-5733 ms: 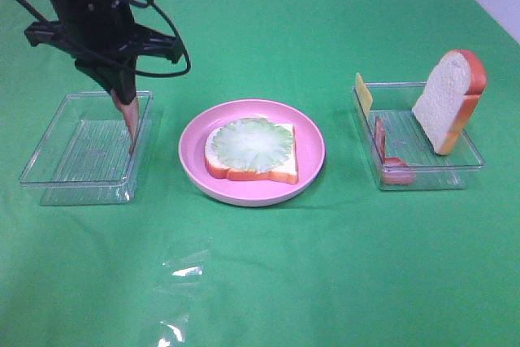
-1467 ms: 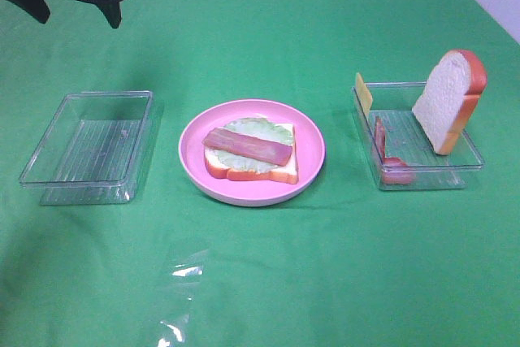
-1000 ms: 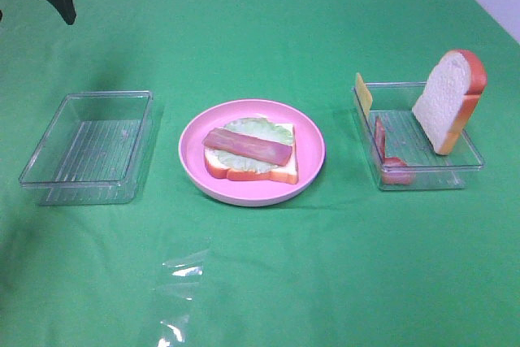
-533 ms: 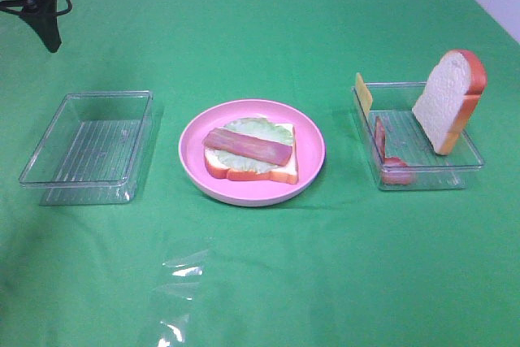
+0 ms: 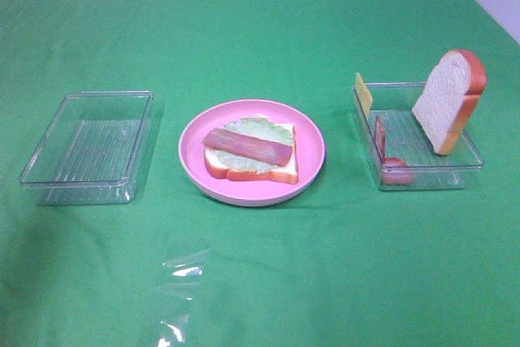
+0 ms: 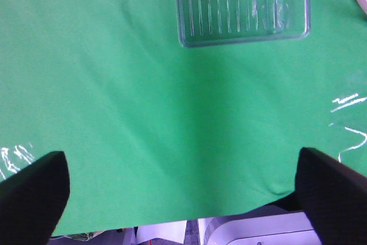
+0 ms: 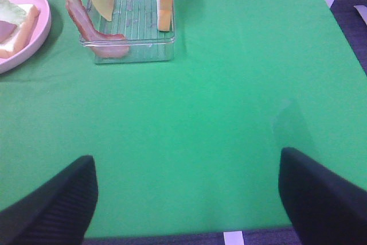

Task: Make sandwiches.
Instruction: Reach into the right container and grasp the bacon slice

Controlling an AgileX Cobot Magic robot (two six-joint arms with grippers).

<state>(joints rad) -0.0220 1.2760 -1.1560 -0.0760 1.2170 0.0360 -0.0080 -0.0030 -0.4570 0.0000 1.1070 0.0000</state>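
At the middle of the green-covered tabletop (image 5: 260,30) we see the sandwich (image 5: 250,156) lying flat on a round pink plate (image 5: 313,142). It is built of a bottom bread slice (image 5: 260,173), pale lettuce (image 5: 272,130) on that, and one bacon strip (image 5: 247,147) laid slantwise across the top.

Towards the right edge of the tabletop, well apart from the plate, stands the right tray (image 5: 422,180) of clear plastic. In it a leaning bread slice (image 5: 447,99) stands tilted against the right wall. A yellow cheese slice (image 5: 362,93) stands at the far left corner. A spare bacon strip (image 5: 380,137) stands on edge along the left wall, its end curled at the near left corner.

Towards the left edge lies the left tray (image 5: 85,148), also clear, with a ribbed floor. Near the front edge a scrap of clear plastic film (image 5: 183,270) lies on the cloth.

We find the grippers only in the wrist views. The left gripper (image 6: 183,199) has its two dark fingers (image 6: 34,193) spread wide over bare cloth, with the left tray ahead of it and well apart. The right gripper (image 7: 186,196) is likewise spread wide over bare cloth, with the right tray and the plate's rim ahead of it, well apart.
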